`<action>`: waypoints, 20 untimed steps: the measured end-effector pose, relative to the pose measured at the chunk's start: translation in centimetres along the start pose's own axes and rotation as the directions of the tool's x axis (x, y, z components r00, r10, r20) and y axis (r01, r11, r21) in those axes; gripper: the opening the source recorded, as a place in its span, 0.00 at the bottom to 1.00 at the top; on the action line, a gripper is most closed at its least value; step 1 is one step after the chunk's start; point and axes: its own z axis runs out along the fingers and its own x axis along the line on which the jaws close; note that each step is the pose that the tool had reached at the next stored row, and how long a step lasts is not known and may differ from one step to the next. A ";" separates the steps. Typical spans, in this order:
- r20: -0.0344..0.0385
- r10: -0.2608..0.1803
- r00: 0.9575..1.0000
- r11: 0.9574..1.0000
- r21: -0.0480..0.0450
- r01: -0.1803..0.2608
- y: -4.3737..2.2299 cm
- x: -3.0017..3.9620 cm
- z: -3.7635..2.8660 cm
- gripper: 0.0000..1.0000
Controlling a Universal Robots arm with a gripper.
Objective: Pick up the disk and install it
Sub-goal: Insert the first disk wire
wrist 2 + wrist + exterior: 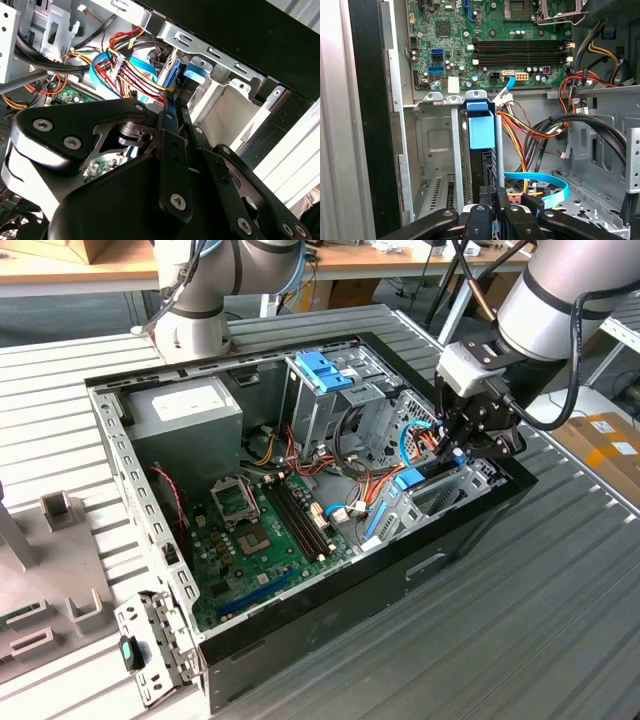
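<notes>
Disk (481, 131) stands on edge in the case's drive bay, blue bracket end toward the motherboard (490, 35); gripper (499, 212) fingers clamped on it; exterior view adds the power supply (185, 410)

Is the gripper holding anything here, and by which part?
The gripper is shut on the disk, standing on edge in its bay, pinched at its thin near edge.

The gripper (496, 220) reaches in with its black fingers (482, 217) drawn close on the edge of the disk (487, 167), which stands edge-on in a metal bay (437, 145), blue bracket (481, 125) at its far end. A light-blue ribbon cable (540, 180) loops beside it; the green motherboard (490, 40) lies beyond.
</notes>
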 end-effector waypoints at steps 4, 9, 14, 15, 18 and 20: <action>0.000 0.000 1.000 1.000 0.000 0.000 0.02 0.02 0.19 0.16; 0.001 0.000 1.000 1.000 0.000 0.000 0.01 0.01 0.10 0.16; 0.000 0.000 1.000 1.000 0.000 0.000 0.00 -0.11 -0.04 0.16; 0.000 0.000 1.000 1.000 0.000 0.000 0.00 -0.11 -0.04 0.16; 0.000 0.000 1.000 1.000 0.000 0.000 0.01 -0.11 0.06 0.16; 0.000 0.000 1.000 1.000 0.000 0.000 0.02 -0.09 0.16 0.16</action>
